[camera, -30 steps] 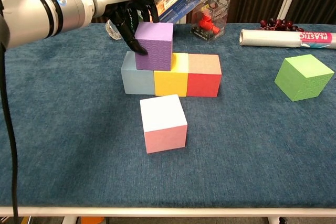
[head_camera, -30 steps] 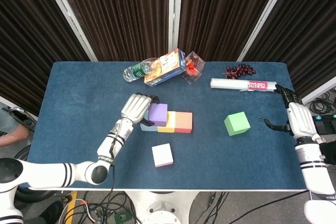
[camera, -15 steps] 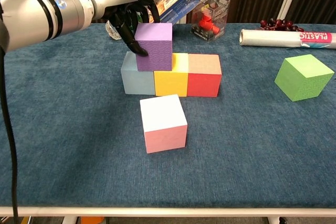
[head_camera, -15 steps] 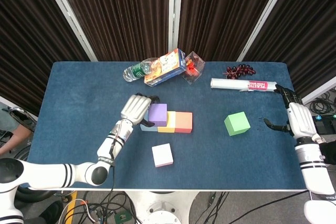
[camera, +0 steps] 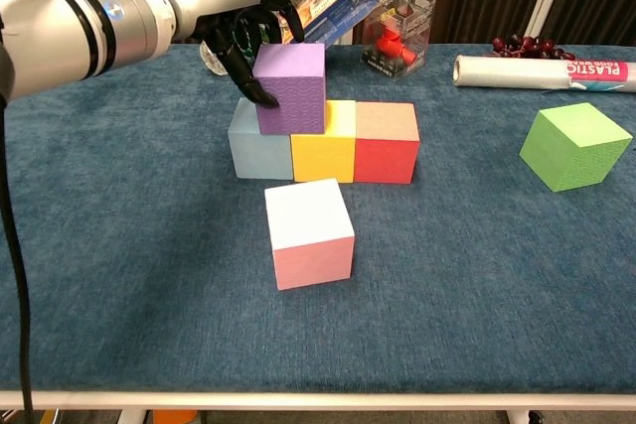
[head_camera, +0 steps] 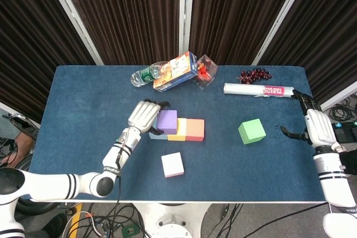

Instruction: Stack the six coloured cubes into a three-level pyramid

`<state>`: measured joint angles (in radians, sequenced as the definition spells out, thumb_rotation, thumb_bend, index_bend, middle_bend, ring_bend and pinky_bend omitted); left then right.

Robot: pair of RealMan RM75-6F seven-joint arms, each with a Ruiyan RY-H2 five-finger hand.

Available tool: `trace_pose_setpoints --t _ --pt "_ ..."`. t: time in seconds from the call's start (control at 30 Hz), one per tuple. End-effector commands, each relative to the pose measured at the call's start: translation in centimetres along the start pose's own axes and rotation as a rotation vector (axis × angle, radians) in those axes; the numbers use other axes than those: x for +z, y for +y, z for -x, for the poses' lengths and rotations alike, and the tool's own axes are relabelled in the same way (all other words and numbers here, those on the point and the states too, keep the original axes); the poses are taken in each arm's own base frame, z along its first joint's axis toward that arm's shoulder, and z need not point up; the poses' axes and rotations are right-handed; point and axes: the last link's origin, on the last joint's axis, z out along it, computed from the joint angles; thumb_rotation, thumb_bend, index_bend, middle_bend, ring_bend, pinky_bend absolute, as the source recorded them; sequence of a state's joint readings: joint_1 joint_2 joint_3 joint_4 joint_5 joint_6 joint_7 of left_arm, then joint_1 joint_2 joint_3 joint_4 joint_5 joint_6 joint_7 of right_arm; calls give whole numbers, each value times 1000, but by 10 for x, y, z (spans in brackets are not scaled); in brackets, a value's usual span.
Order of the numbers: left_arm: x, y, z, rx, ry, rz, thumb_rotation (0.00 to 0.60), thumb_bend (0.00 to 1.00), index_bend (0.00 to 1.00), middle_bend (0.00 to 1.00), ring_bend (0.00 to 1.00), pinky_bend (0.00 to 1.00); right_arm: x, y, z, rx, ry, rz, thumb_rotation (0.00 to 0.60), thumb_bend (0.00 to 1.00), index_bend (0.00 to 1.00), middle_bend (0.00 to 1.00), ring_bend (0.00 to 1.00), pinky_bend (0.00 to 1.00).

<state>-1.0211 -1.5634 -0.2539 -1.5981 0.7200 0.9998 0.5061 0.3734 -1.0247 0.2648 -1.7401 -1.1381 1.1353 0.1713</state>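
Note:
Light-blue (camera: 260,151), yellow (camera: 323,154) and red (camera: 387,146) cubes form a row mid-table. A purple cube (camera: 290,86) sits on top, over the seam between light-blue and yellow. My left hand (camera: 238,37) is opening to release it, thumb on its left face and fingers behind; the head view shows the same left hand (head_camera: 144,116) at the purple cube (head_camera: 167,120). In front of the row a pink cube (camera: 308,233) stands alone. The green cube (head_camera: 251,131) lies to the right. At the table's right edge my right hand (head_camera: 317,126) hovers with fingers apart, holding nothing.
Along the far edge lie a water bottle (head_camera: 146,74), a printed carton (head_camera: 175,71), a clear box (head_camera: 205,71) with a red item, dark grapes (head_camera: 255,74) and a white plastic roll (head_camera: 258,90). Blue cloth covers the table (camera: 119,275).
The purple cube has shifted slightly left on the bottom row, with my left hand still around it. The right hand has not moved.

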Motion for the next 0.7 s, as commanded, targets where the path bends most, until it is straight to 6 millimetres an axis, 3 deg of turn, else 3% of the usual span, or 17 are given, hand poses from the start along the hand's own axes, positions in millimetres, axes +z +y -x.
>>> trace_pose_setpoints --t 0.03,0.4,0.57,0.7 --pt "0 0 0 2 3 2 600 94 238 362 346 279 0 0 0 2 0 0 600 169 0 139 0 0" --pt "-9 -1 -4 4 17 17 600 93 140 166 139 177 -3 1 -3 5 11 -1 600 170 0 136 0 0" --pt "-26 -8 -15 -15 47 27 600 94 134 164 138 168 -6 1 -6 9 15 -14 600 170 0 125 0 0" --pt "-47 -30 -33 -48 104 1 600 93 134 164 138 157 -15 -4 -4 28 -6 -67 600 171 0 125 0 0"
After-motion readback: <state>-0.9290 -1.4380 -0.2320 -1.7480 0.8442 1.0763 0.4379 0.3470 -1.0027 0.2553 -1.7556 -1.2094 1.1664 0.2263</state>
